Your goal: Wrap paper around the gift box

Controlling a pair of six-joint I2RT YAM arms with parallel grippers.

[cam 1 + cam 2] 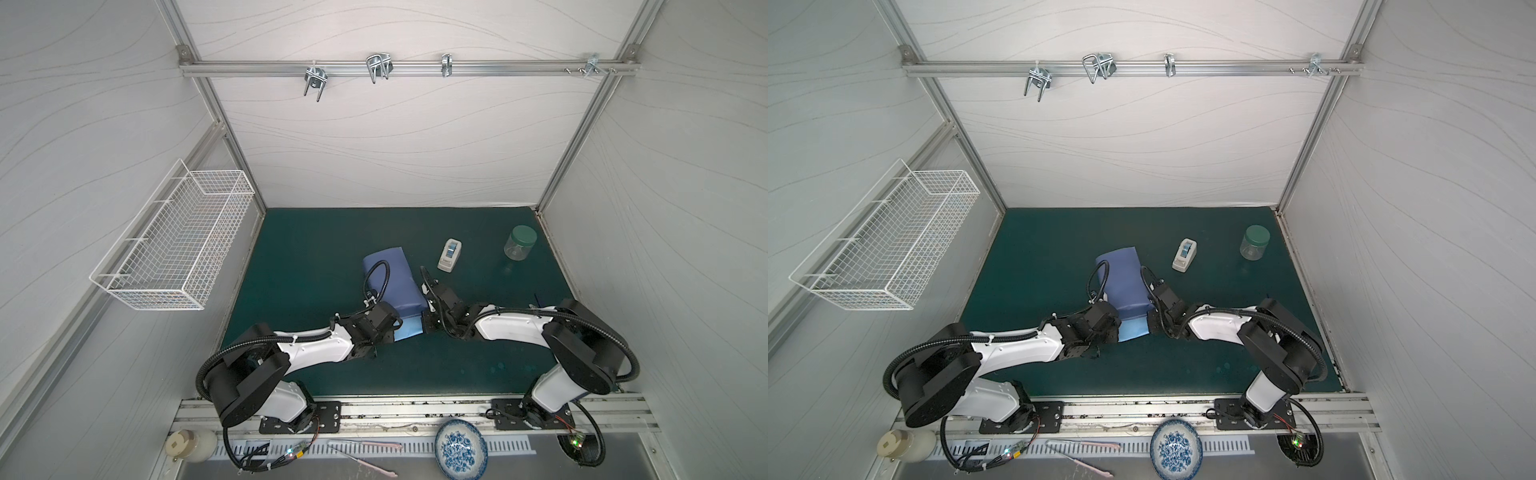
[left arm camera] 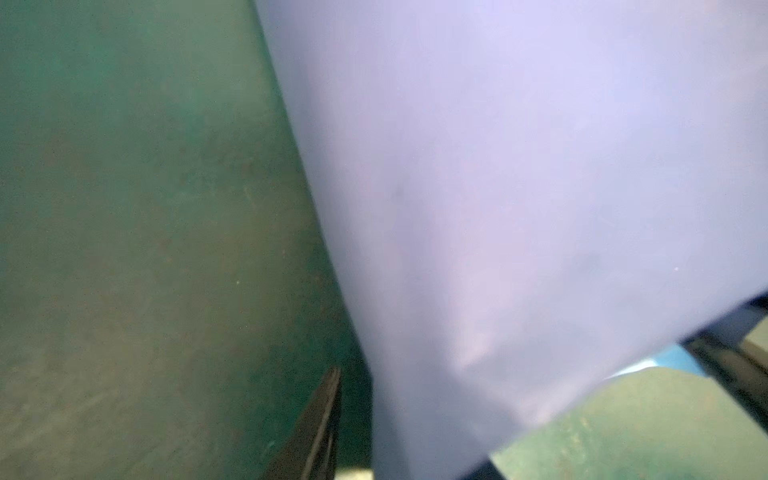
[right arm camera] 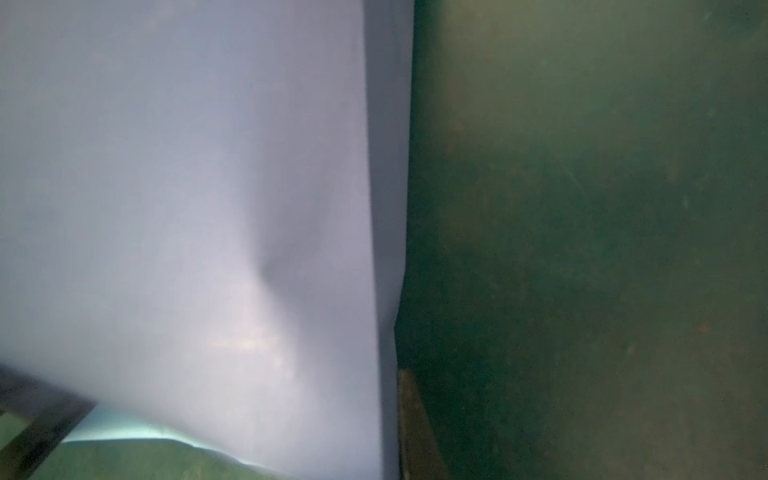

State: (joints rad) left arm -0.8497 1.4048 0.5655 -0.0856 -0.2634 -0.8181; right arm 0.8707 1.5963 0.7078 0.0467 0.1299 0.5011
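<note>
Paper point(image 1: 390, 282) is folded over the hidden gift box on the counter point(image 1: 311, 249), near the tape dispenser point(image 1: 450, 254) — right fingers point(image 3: 415, 415) look pinched shut on its loose flap, likely to hold it snug — left fingers point(image 2: 320, 419) half hidden, so I cannot tell.

I am driving a purpose-built robot test cell, a lab bench boxed in rather than any room of a home or shop. White panel walls point(image 1: 374, 145) close it on the left, right and far sides, held in aluminium framing point(image 1: 232, 137), with a metal rail point(image 1: 415, 66) across the far wall carrying hooks point(image 1: 378, 66). A white wire basket point(image 1: 174, 249) hangs on the left wall. The work surface is a dark green mat point(image 1: 316, 249). Along its near edge, two black-and-white arms point(image 1: 316, 345) are bolted on black plates point(image 1: 299, 415) to a metal track point(image 1: 415, 409), with loose cabling and a lit circuit board point(image 1: 575, 444) beside them.
</note>
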